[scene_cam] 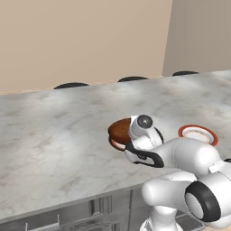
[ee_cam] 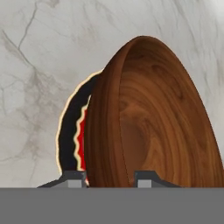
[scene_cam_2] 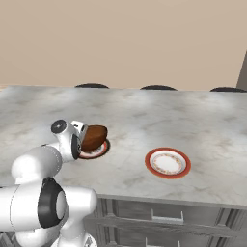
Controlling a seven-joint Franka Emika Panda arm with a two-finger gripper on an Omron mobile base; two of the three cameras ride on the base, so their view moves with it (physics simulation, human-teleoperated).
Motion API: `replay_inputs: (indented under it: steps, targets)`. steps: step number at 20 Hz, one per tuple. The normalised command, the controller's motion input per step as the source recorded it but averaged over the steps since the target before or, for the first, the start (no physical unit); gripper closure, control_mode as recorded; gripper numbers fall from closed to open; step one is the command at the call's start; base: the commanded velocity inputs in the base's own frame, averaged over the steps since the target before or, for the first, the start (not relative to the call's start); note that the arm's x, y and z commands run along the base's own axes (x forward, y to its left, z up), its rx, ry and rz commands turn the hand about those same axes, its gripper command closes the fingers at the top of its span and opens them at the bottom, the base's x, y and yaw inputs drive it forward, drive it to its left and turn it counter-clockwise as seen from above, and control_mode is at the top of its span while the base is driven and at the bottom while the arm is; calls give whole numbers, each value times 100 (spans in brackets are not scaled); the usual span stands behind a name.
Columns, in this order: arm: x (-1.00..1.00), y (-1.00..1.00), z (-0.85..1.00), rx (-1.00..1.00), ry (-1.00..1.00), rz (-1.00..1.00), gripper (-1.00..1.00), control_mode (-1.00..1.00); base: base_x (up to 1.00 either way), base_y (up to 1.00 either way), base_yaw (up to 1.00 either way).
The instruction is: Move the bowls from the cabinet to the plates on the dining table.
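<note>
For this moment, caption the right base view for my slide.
Gripper holds wooden bowl tilted over one plate; second plate bare.

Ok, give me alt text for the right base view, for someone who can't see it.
The robot's hand holds a tilted dark brown wooden bowl by its rim over a black-rimmed plate on the marbled dining table. A second, red-rimmed plate lies bare to its right.
</note>
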Motion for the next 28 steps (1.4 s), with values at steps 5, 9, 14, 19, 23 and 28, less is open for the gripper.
replay_inputs:
  steps: [5,9,14,19,23,28]
  targets:
    - [-19,-8,-1,0,0,0,100,-100,0,0,0]
    - [-6,0,-8,0,5,0,100,-100,0,0,0]
    - [0,0,-16,0,1,0,-100,-100,0,0,0]
    - [0,0,-17,0,0,0,-100,-100,0,0,0]
    - [-11,0,-6,0,0,0,-100,-100,0,0,0]
    - [-19,-1,0,0,0,0,-100,-100,0,0,0]
